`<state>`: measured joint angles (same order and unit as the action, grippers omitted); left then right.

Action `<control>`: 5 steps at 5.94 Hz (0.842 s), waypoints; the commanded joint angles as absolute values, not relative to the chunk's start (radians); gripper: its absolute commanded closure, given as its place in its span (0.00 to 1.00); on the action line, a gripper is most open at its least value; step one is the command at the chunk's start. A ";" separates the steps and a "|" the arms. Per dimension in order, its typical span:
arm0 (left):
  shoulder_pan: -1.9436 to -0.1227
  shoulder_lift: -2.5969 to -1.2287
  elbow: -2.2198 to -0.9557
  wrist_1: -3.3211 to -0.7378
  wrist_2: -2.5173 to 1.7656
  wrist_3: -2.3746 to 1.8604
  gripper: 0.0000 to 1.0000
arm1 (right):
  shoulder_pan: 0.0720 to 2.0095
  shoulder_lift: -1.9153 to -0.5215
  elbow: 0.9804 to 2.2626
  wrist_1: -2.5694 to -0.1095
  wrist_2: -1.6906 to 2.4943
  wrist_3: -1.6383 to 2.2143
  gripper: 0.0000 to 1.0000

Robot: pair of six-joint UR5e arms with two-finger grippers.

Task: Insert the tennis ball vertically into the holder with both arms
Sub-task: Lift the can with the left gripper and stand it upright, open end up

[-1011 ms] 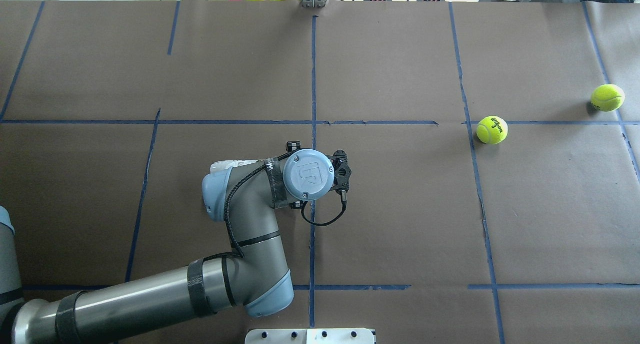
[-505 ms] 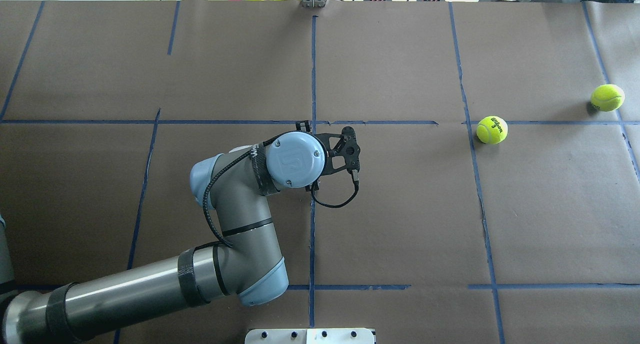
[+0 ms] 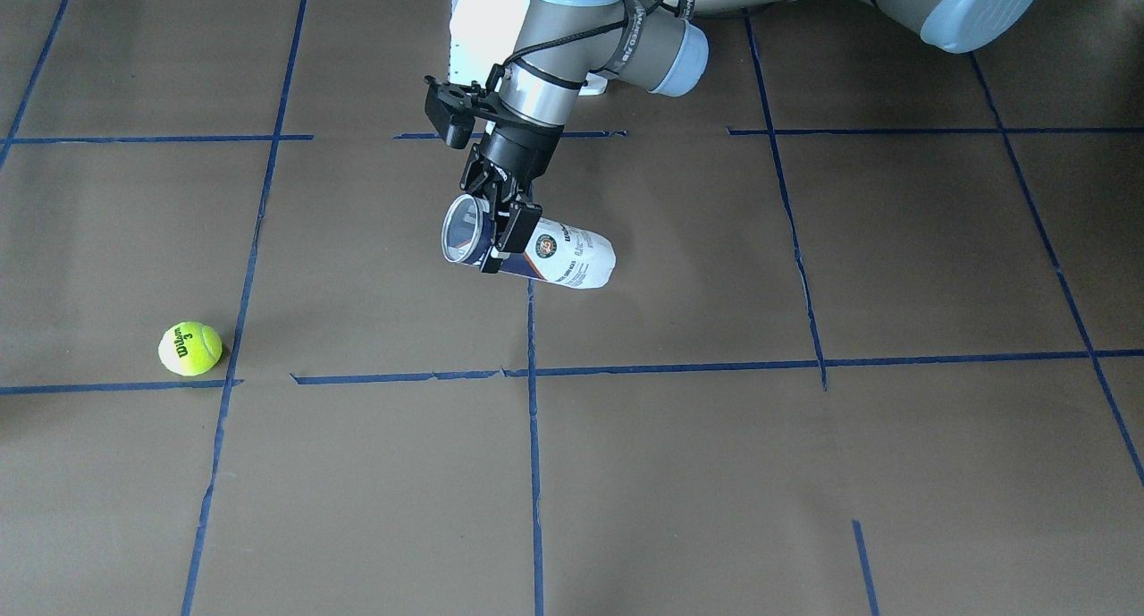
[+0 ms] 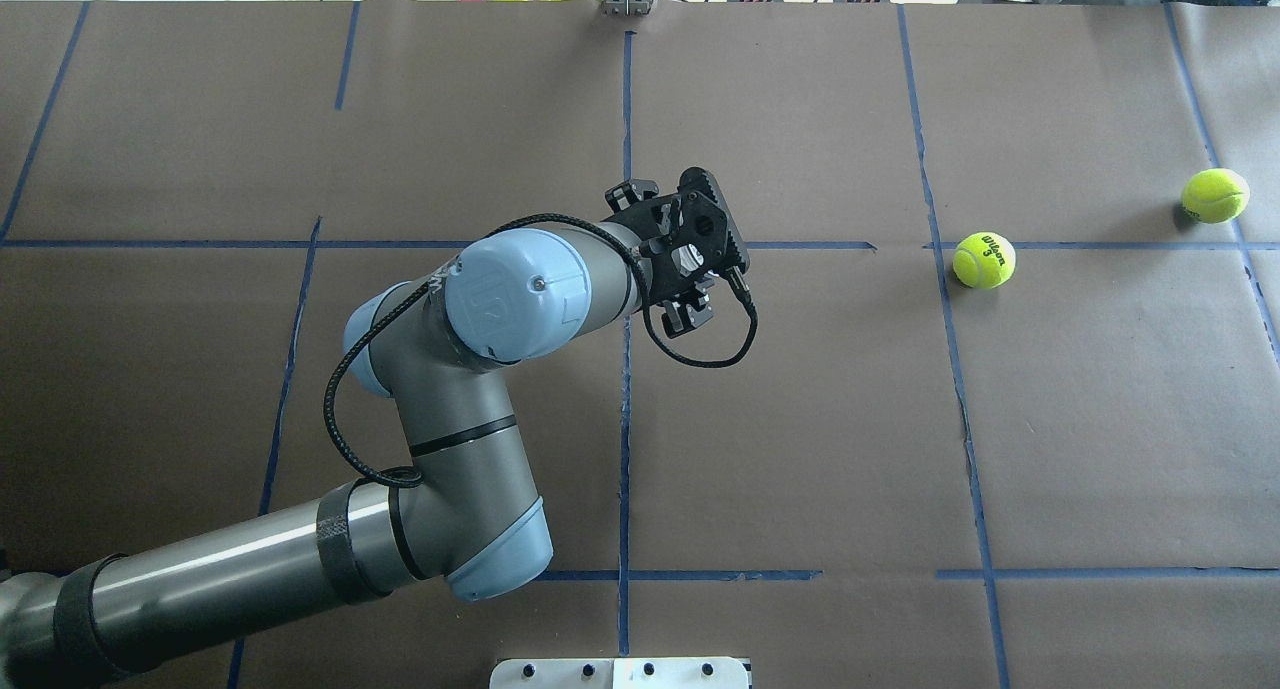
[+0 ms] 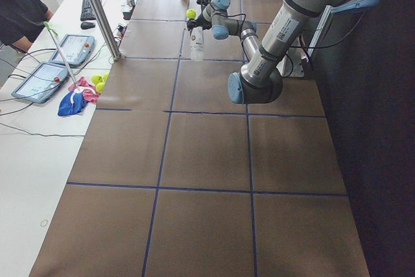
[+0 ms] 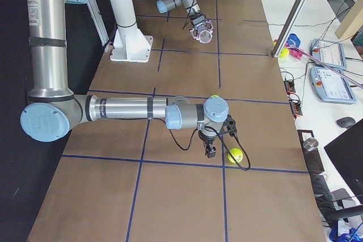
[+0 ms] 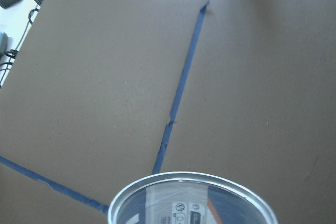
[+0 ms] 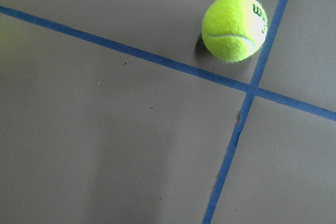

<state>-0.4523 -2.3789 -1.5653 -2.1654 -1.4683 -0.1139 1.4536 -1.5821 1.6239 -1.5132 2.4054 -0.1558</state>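
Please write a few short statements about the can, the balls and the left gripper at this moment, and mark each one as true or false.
1. The left gripper is shut on the holder. True.
2. The tennis ball is already inside the holder. False: it lies on the table, far from the holder, which looks empty through its open end.
3. The holder stands upright on the table. False: it is tilted in the left gripper, with its open end toward the front-facing camera.
4. A second ball also lies on the table, apart from the tennis ball. True.
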 commanded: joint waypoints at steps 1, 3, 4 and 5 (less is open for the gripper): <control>-0.462 -2.356 -1.565 -2.433 -1.467 -0.271 0.19 | 1.404 -1.574 1.652 -1.389 2.448 0.055 0.00; -0.456 -2.294 -1.517 -2.754 -1.366 -0.325 0.19 | 1.289 -1.572 1.641 -1.103 2.439 0.358 0.00; -0.439 -2.293 -1.431 -2.939 -1.359 -0.371 0.18 | 1.269 -1.550 1.638 -1.100 2.441 0.362 0.00; -0.422 -2.264 -1.348 -3.138 -1.286 -0.379 0.17 | 1.250 -1.508 1.625 -1.100 2.441 0.365 0.00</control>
